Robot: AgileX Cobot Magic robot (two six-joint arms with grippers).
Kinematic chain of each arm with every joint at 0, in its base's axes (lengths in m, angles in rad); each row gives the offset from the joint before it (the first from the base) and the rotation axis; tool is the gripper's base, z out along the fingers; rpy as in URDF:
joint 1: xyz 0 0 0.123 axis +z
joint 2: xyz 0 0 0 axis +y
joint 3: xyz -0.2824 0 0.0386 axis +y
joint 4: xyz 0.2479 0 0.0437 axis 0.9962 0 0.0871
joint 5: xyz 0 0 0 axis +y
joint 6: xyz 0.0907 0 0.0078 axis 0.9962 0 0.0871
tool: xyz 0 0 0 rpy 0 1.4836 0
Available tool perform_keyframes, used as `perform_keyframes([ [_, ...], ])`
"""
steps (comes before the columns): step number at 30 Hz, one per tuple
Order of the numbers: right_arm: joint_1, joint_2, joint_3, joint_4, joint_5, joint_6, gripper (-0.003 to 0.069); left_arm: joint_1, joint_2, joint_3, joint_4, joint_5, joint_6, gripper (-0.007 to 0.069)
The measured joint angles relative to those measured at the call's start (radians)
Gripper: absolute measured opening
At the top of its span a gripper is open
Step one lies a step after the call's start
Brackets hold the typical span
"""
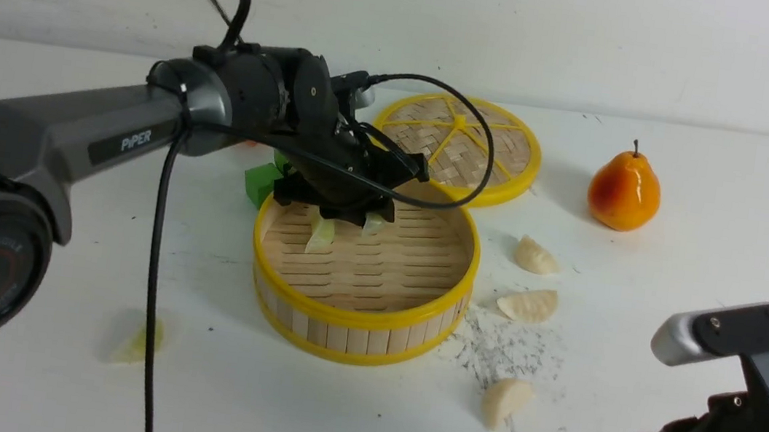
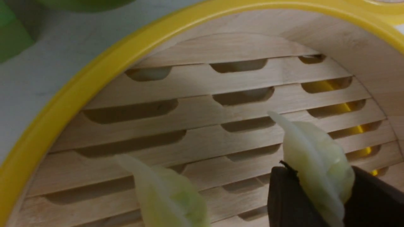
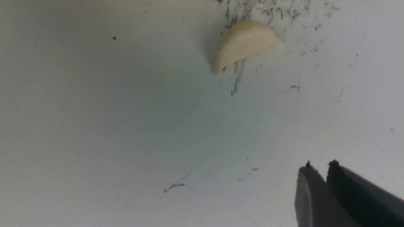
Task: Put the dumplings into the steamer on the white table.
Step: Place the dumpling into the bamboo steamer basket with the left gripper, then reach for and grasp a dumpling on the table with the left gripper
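Placing step: gripping a green dumpling (image 2: 315, 151) in the left claw (image 2: 320, 183), clamped partly open around it, low inside the steamer (image 1: 357, 315) beside a second green dumpling (image 2: 170, 195) lying there. Next: widen to release, then lift clear. Holding the right claw (image 3: 318, 167) almost closed, empty, near a cream dumpling (image 3: 243, 44) on the table (image 3: 94, 126)

Lying on scuffed white table (image 1: 727, 177): steamer (image 1: 357, 318), woven lid (image 1: 459, 144), orange pear (image 1: 624, 190), green block (image 1: 260, 182), three cream dumplings (image 1: 535, 256) (image 1: 528, 304) (image 1: 505, 401), one pale-green dumpling (image 1: 138, 343).
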Motion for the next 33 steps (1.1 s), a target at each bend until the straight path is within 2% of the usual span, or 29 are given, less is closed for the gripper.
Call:
perform_keyframes([
  [3, 0.000, 0.000, 0.000, 0.001, 0.000, 0.000, 0.0072, 0.000, 0.002, 0.000, 0.001, 0.000, 0.000, 0.0250],
  [7, 0.000, 0.000, 0.000, 0.001, 0.000, 0.000, 0.0074, 0.000, -0.010, 0.000, 0.001, 0.028, 0.000, 0.0377],
  [10, 0.000, 0.000, 0.000, 0.001, 0.000, 0.000, 0.0076, 0.000, -0.034, -0.004, 0.017, 0.070, 0.000, 0.0400],
  [15, 0.000, 0.000, 0.000, 0.001, 0.000, 0.000, 0.0076, 0.000, -0.145, -0.060, 0.134, 0.268, 0.013, 0.0412],
  [17, 0.000, 0.000, 0.000, -0.009, 0.000, 0.000, 0.0077, 0.000, -0.241, -0.075, 0.249, 0.420, 0.045, 0.0414],
  [19, 0.000, 0.000, 0.000, -0.010, 0.000, 0.000, 0.0078, 0.000, -0.306, -0.057, 0.323, 0.530, 0.056, 0.0414],
  [21, 0.000, 0.000, 0.000, -0.010, 0.000, 0.000, 0.0081, 0.006, -0.353, 0.018, 0.368, 0.574, 0.057, 0.0414],
  [23, 0.000, 0.001, 0.000, -0.011, 0.000, 0.000, 0.0083, 0.015, -0.382, 0.139, 0.388, 0.573, 0.057, 0.0412],
  [26, 0.000, 0.001, 0.000, -0.011, 0.000, 0.000, 0.0083, 0.034, -0.408, 0.372, 0.390, 0.466, 0.057, 0.0411],
  [27, 0.000, 0.001, 0.000, -0.011, 0.001, 0.000, 0.0083, 0.036, -0.408, 0.386, 0.390, 0.456, 0.057, 0.0411],
  [29, 0.000, 0.001, 0.000, -0.011, 0.000, 0.000, 0.0084, 0.065, -0.409, 0.573, 0.386, 0.276, 0.057, 0.0411],
  [33, 0.000, 0.007, 0.000, -0.012, -0.001, 0.000, 0.0084, 0.097, -0.409, 0.638, 0.386, 0.171, 0.038, 0.0411],
])
